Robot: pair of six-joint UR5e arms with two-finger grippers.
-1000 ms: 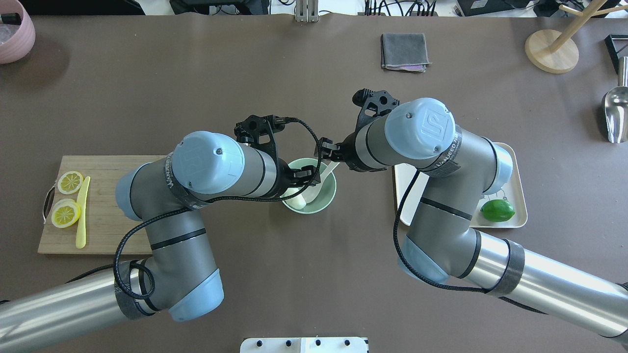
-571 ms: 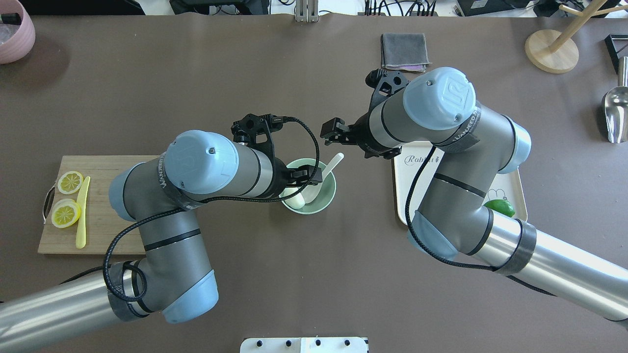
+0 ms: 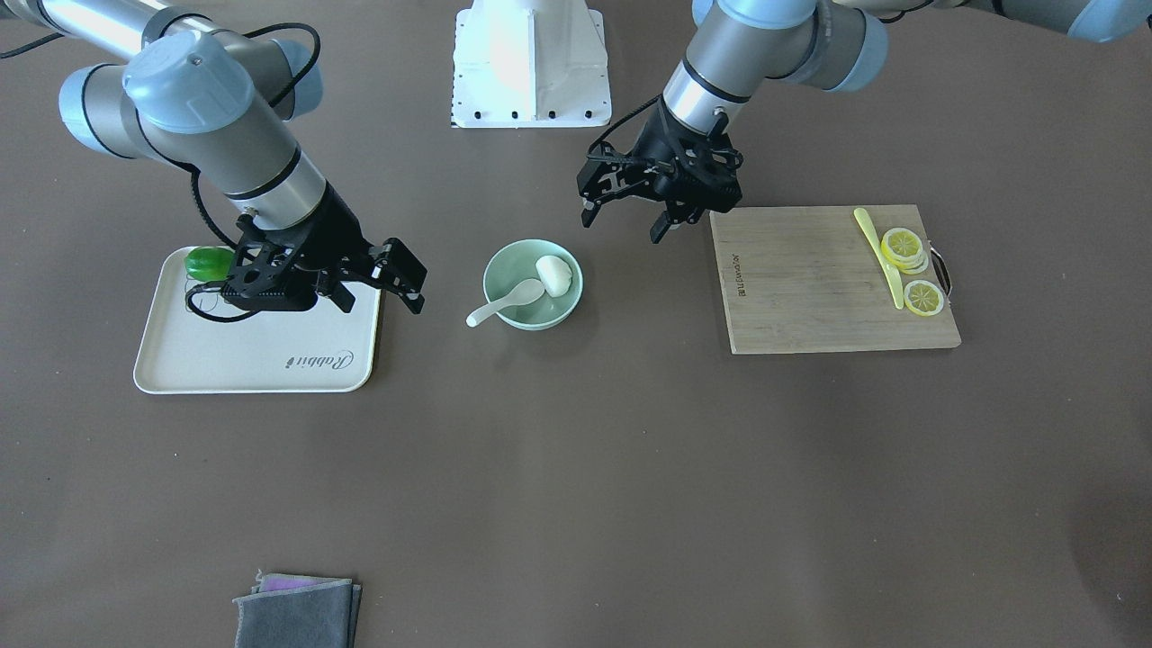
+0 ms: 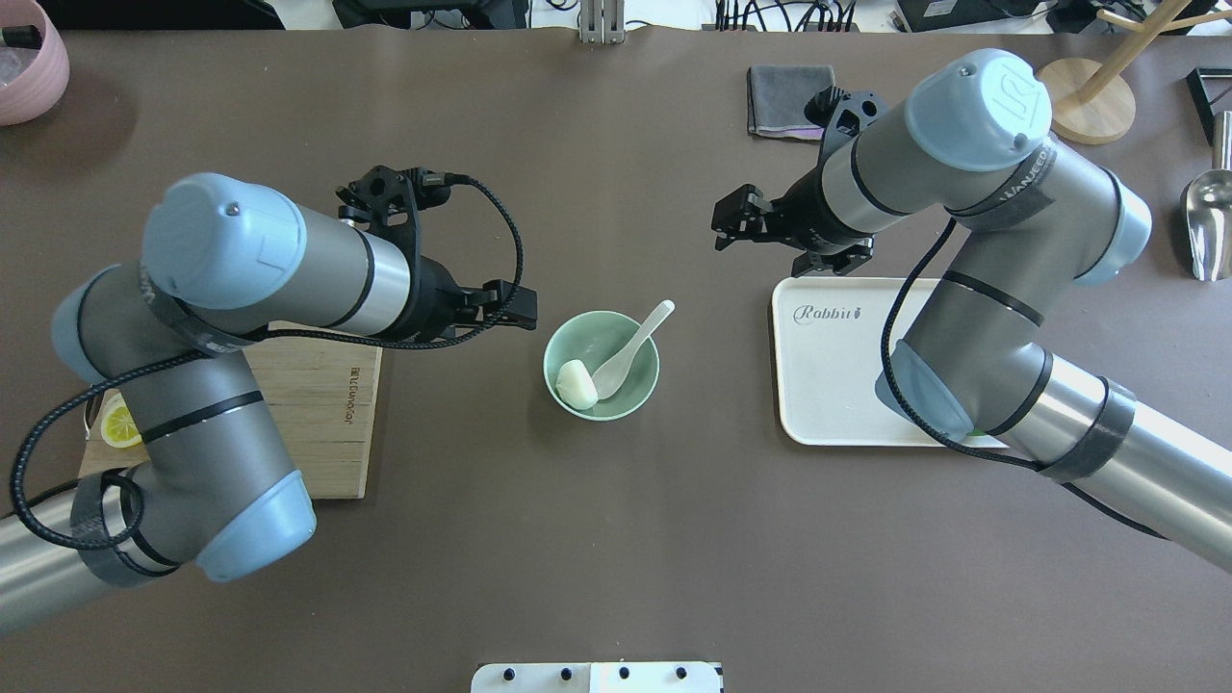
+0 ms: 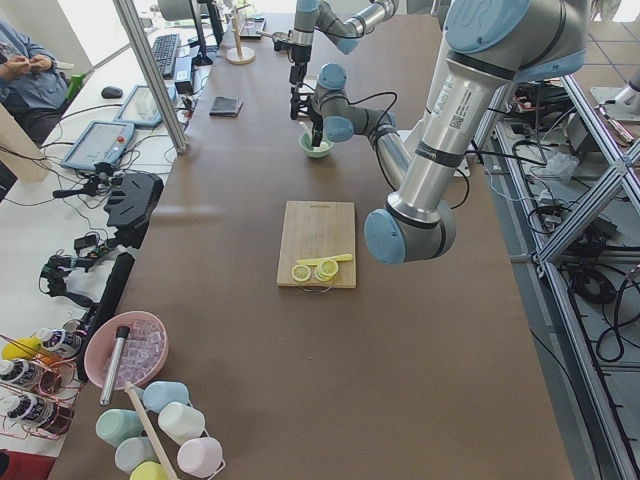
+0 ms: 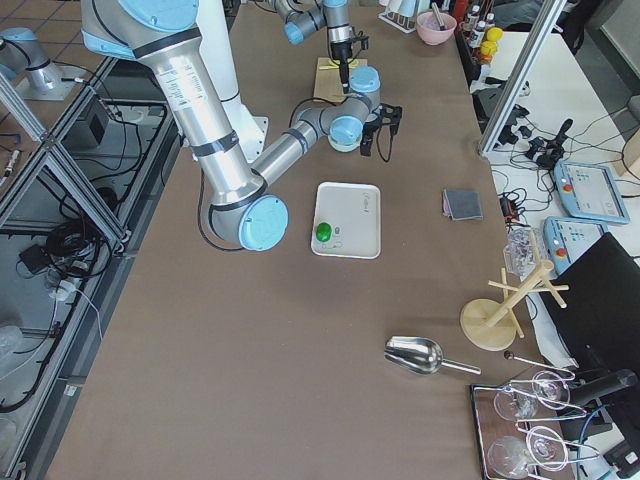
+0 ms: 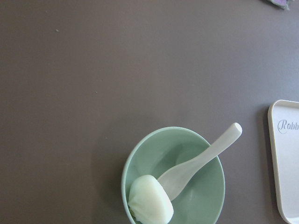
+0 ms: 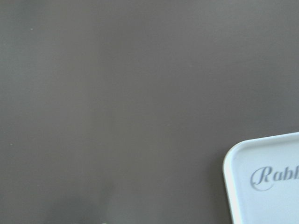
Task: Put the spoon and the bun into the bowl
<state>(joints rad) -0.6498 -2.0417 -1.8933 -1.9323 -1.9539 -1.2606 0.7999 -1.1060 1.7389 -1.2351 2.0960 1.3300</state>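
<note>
Overhead exterior view: the bun (image 4: 577, 383) and spoon (image 4: 626, 351) lie in the bowl (image 4: 585, 335) on the tabletop (image 4: 616, 539), the spoon's handle over the rim. Left fingers (image 3: 587, 208) and right fingers (image 3: 407, 273) hang spread and empty, clear of the bowl.

My near right arm bends over the table's middle, its black gripper (image 6: 377, 148) hanging just beyond a white tray (image 6: 360, 225) that holds a green lime (image 6: 324, 232). Along the edge opposite my base lie a grey cloth (image 6: 462, 204), a metal scoop (image 6: 415, 352) and a wooden stand (image 6: 497, 322). A pink bowl (image 6: 436, 27) sits at the far end.
</note>
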